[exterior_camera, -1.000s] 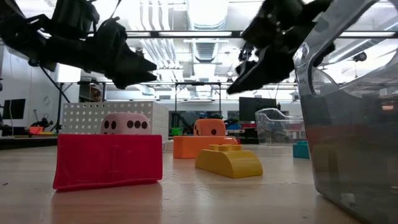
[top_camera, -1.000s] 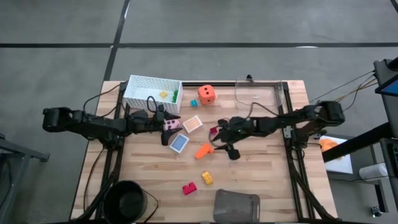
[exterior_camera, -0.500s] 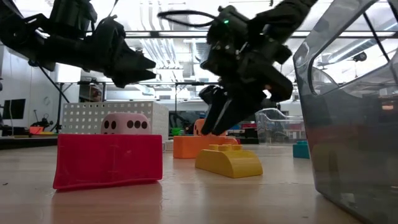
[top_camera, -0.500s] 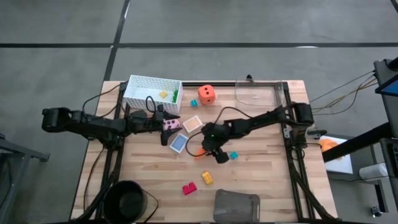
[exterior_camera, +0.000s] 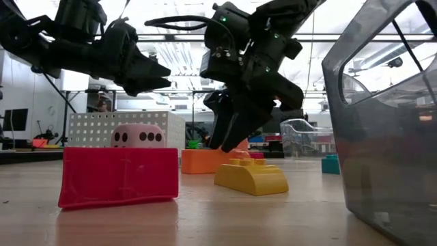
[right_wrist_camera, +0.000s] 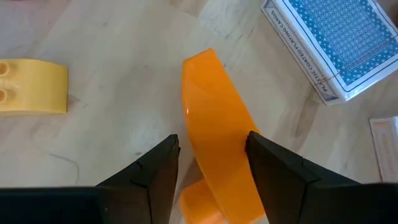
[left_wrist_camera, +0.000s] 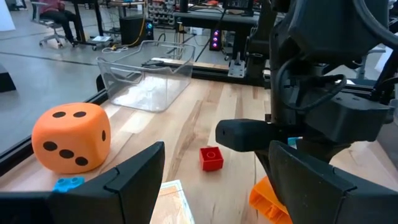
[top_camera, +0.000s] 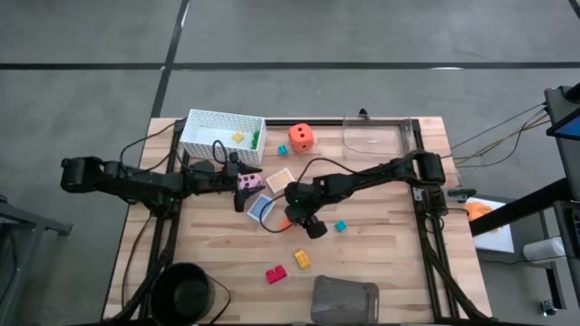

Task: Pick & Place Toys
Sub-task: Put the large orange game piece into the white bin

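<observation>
An orange brick [right_wrist_camera: 217, 118] lies on the table near its middle, between a blue card [top_camera: 261, 208] and a teal brick [top_camera: 341, 225]. My right gripper [right_wrist_camera: 211, 137] points steeply down over it, open, one finger on each long side. My left gripper [top_camera: 245, 184] hovers open above the pink die [exterior_camera: 138, 137], which rests on the table; nothing is between its fingers in the left wrist view. The yellow brick [top_camera: 302, 259] and the red brick [top_camera: 275, 273] lie nearer the front edge. The orange die [top_camera: 302, 138] and the peach card [top_camera: 280, 179] lie farther back. My right gripper comes from above, slanting, its fingers lying across the orange brick. One finger [right_wrist_camera: 273, 180] lies against the brick's long side [right_wrist_camera: 245, 134]. The other finger [right_wrist_camera: 155, 180] stands a little off the opposite side. The brick rests on the table.
The white perforated basket [top_camera: 222, 131] at the back left holds a yellow and a green brick. A clear container [top_camera: 381, 136] stands at the back right. The grey tray [top_camera: 344, 301] and a black bucket [top_camera: 188, 292] sit at the front edge. A small red brick [left_wrist_camera: 211, 157] lies under my right arm.
My right gripper has gone toward the table's left edge and down, tipping to point more steeply downward, and its fingers now stand on either side of the orange brick. Its move has uncovered the teal brick.
</observation>
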Available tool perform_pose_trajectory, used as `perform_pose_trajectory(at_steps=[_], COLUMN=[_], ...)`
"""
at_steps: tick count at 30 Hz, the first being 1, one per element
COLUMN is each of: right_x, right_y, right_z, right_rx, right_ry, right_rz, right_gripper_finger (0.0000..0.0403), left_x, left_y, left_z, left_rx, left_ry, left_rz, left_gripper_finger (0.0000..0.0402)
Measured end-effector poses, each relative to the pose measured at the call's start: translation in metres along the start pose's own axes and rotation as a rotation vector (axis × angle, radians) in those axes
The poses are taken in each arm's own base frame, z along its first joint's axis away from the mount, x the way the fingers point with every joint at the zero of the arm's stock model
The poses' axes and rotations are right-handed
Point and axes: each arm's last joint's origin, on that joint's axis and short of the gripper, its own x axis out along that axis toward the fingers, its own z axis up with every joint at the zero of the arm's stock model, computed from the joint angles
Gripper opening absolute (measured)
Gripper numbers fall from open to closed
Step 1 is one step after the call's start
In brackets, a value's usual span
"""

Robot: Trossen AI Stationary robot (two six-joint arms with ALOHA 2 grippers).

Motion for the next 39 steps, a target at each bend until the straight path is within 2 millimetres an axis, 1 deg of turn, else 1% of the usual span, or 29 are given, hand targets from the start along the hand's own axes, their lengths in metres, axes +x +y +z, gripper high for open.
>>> perform_pose_trajectory(at_steps=[3,6,9,12,16,17,18,19,20,23,27,31,35,39], right_x=[-0.011,-0.027,-0.039,-0.038,-0.042,-0.041,-0.04,-0.039,-0.037,-0.037,-0.026,-0.015,0.002,0.013], right_y=[0.004,0.009,0.014,0.018,0.02,0.021,0.021,0.021,0.021,0.02,0.017,0.015,0.013,0.012], right_z=[0.002,0.01,0.018,0.019,0.022,0.021,0.021,0.021,0.02,0.025,0.024,0.022,0.014,0.009], right_rx=[-0.004,-0.022,-0.023,0.01,0.025,0.027,0.027,0.028,0.029,0.022,0.001,-0.006,-0.013,-0.012], right_ry=[-0.01,-0.056,-0.097,-0.072,-0.005,0.022,0.036,0.048,0.057,0.04,0.069,0.093,0.154,0.192], right_rz=[-0.005,-0.021,-0.029,-0.012,-0.031,-0.036,-0.038,-0.037,-0.033,-0.04,-0.048,-0.054,-0.067,-0.082], right_gripper_finger=[0.0192,0.0193,0.0207,0.0249,0.0336,0.0359,0.0378,0.0389,0.0391,0.0368,0.0346,0.0344,0.0344,0.0343], left_x=[0.0,0.0,0.0,0.0,0.0,0.0,0.0,0.0,0.0,0.0,0.0,0.0,0.0,0.0], left_y=[0.0,0.0,0.0,0.0,0.0,0.0,0.0,0.0,0.0,0.001,0.001,0.001,0.001,0.001], left_z=[0.0,0.0,0.0,0.0,-0.001,-0.001,-0.001,-0.001,-0.001,-0.001,0.0,0.0,-0.002,-0.002], left_rx=[0.001,0.003,0.004,0.007,0.007,0.007,0.007,0.007,0.007,0.011,0.022,0.023,0.041,0.056], left_ry=[-0.002,0.0,0.002,0.004,0.006,0.007,0.006,0.007,0.006,0.008,0.006,0.007,0.019,0.028], left_rz=[0.0,0.001,0.001,0.002,0.002,0.002,0.002,0.002,0.002,0.012,0.017,0.017,0.017,0.018], left_gripper_finger=[0.0288,0.0288,0.0288,0.0288,0.0288,0.0288,0.0288,0.0288,0.0288,0.0288,0.0288,0.0288,0.0288,0.0288])
